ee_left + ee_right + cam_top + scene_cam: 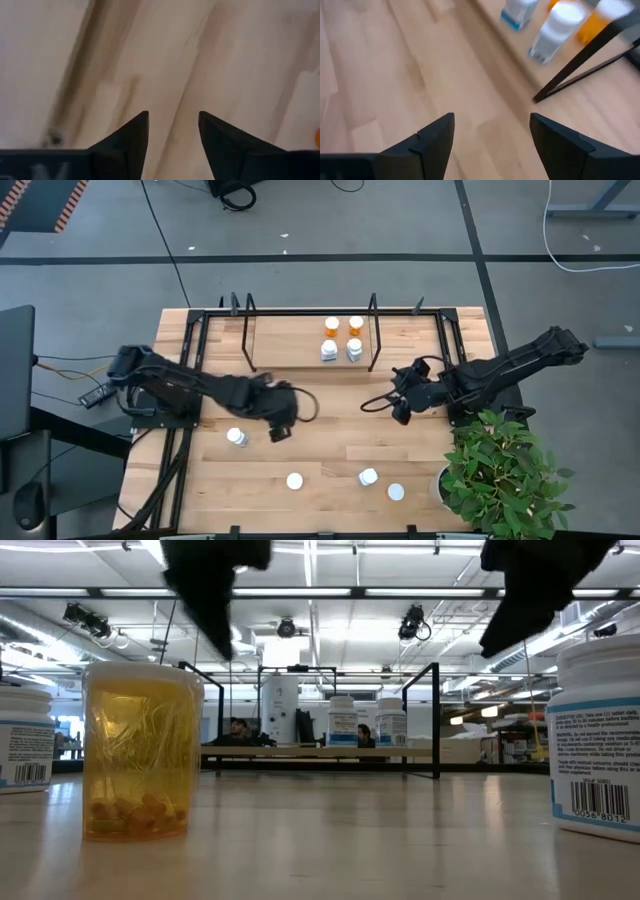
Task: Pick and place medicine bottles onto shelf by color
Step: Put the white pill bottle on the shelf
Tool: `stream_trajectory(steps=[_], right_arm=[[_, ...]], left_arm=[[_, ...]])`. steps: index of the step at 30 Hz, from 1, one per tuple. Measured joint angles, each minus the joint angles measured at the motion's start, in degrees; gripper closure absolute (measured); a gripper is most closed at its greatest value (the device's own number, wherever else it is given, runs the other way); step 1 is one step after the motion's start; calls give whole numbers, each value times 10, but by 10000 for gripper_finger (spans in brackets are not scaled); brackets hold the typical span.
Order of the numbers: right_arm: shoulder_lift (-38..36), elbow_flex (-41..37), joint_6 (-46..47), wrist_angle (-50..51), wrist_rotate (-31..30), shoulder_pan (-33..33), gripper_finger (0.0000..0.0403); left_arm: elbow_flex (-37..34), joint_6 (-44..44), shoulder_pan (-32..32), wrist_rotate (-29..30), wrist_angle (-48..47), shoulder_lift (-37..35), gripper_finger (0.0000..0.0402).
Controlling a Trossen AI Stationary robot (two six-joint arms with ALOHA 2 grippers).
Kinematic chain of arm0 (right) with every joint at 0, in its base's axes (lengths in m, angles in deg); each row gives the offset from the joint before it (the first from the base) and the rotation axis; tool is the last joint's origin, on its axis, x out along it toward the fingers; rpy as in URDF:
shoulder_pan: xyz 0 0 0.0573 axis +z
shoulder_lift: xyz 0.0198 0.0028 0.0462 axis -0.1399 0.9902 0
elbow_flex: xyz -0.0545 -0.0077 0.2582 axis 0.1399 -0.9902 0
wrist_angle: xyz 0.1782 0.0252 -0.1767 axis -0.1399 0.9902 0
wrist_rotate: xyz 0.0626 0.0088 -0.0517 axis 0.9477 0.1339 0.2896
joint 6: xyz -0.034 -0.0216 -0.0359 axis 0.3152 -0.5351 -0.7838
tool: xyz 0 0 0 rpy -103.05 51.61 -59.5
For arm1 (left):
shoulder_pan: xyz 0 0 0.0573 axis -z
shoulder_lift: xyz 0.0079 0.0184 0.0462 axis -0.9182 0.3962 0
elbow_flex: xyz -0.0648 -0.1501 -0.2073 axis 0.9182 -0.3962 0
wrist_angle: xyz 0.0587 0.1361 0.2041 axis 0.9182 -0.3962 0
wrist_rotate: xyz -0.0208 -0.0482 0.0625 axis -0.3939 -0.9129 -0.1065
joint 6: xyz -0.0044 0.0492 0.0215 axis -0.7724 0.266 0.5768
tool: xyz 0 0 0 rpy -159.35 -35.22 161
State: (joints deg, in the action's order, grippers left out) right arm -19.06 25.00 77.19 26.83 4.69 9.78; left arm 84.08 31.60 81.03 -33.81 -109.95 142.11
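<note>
My left gripper (172, 131) hangs spread and empty over bare table (330, 450), bottles (237, 437) nearby. My right gripper (492, 132), spread and empty, waits just off the shelf (290, 340) edge.

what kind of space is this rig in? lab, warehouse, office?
Likely an open-plan lab or workshop. The low view shows a high ceiling with long strip lights and seated people at desks behind the slatted wooden table; the high view shows grey concrete floor with loose cables.
</note>
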Motion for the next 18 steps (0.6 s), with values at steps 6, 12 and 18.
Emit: stream_trajectory(steps=[6,12,18], right_arm=[[0,-49,40,-41,31,0,136],[0,-52,-7,-47,30,0,136],[0,-51,-19,-60,30,0,136]], left_arm=[[-103,-151,45,-12,-25,-36,185],[-138,-189,82,-38,-47,-43,118],[-119,-188,103,-78,-70,-43,67]])
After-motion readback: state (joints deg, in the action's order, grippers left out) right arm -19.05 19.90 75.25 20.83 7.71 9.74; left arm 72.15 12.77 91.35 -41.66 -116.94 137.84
